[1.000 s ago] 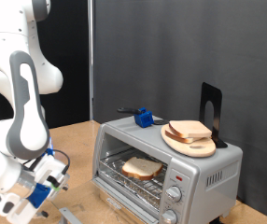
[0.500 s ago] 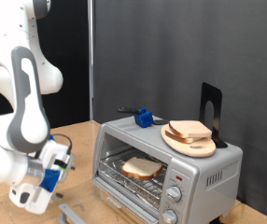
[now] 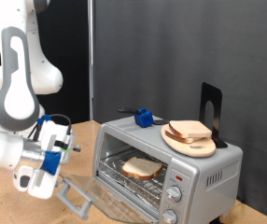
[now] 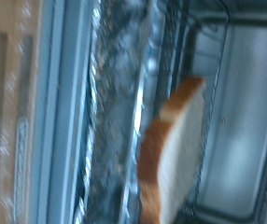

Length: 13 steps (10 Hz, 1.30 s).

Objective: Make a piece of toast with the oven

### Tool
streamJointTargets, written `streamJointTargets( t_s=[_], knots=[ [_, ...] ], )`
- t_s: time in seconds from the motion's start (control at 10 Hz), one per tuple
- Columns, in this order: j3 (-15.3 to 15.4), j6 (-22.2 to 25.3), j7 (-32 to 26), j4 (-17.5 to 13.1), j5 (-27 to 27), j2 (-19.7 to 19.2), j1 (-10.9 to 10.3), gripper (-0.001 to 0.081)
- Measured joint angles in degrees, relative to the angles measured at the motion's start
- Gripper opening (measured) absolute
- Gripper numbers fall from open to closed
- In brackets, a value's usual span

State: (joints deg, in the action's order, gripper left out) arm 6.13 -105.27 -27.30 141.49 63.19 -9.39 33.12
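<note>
We see the oven (image 3: 166,166) on the tabletop (image 3: 12,207), right of centre in the exterior view, door (image 3: 101,200) dropped open toward the exterior view's bottom left. The piece of toast (image 3: 142,168) lies flat on the wire rack (image 3: 133,176) inside the cavity. Wrist view confirms: toast (image 4: 175,149) on the rack bars, pale face and tan crust edge visible, steel cavity walls behind it, foil-like tray or door surface beside it. That frame is motion-blurred.

The claw (image 3: 42,179) sits at the exterior view's left, low, just off the outer edge of the open door. The toast is well apart from it, to the exterior view's right, inside the oven, with the door between them. Nothing shows between the fingers. The claw is spread wide, though the fingers do not show in the wrist view.

On the oven top: a round wooden plate (image 3: 185,142) carrying more bread slices (image 3: 189,131), a black stand (image 3: 211,112) upright behind it, and a small blue object (image 3: 145,118) toward the exterior view's left. Two knobs (image 3: 174,202) and a red light (image 3: 178,175) are on the front panel.
</note>
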Motion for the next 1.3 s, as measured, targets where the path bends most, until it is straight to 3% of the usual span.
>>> streamJointTargets(
  t_s=[0.4, 1.0, 1.3],
  knots=[
    [1.9, -1.3, 6.1, 0.2, 1.4, 3.7, -0.7, 0.08],
    [5.0, 2.4, 6.7, 3.5, 3.9, 11.8, -1.4, 0.08],
    [8.6, -3.3, 12.3, 6.4, 9.6, 16.7, -3.4, 0.08]
  ],
)
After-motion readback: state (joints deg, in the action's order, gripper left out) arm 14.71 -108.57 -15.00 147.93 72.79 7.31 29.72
